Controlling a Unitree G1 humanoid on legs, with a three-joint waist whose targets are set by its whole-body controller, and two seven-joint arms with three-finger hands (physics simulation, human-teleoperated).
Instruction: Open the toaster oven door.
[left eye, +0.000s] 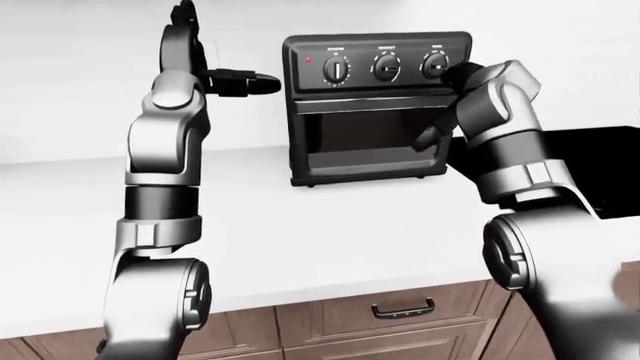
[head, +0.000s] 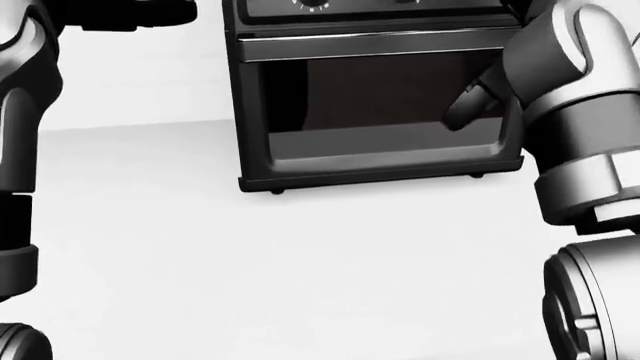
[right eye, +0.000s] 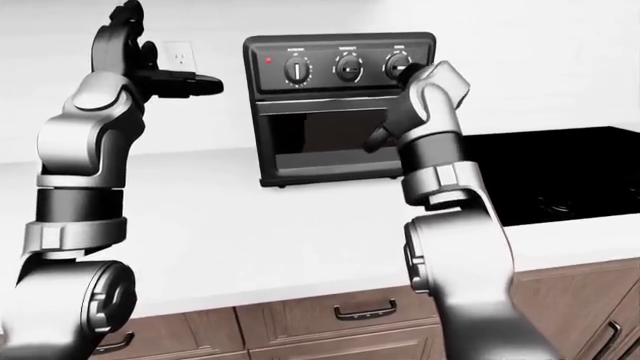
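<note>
A black toaster oven (left eye: 372, 75) with three knobs stands on the white counter (left eye: 300, 225) against the wall. Its glass door (head: 380, 105) is upright and closed, with a silver handle bar (head: 370, 43) across the top. My right hand (head: 462, 111) is at the handle's right end, by the right knob, thumb pointing down-left in front of the glass, and holding nothing. My left hand (left eye: 258, 82) is raised high to the left of the oven, open, fingers pointing up, thumb pointing toward the oven without touching.
A black cooktop (right eye: 560, 172) lies in the counter right of the oven. Wooden drawers with metal pulls (left eye: 402, 308) run under the counter edge. A wall outlet (right eye: 180, 52) sits behind my left hand.
</note>
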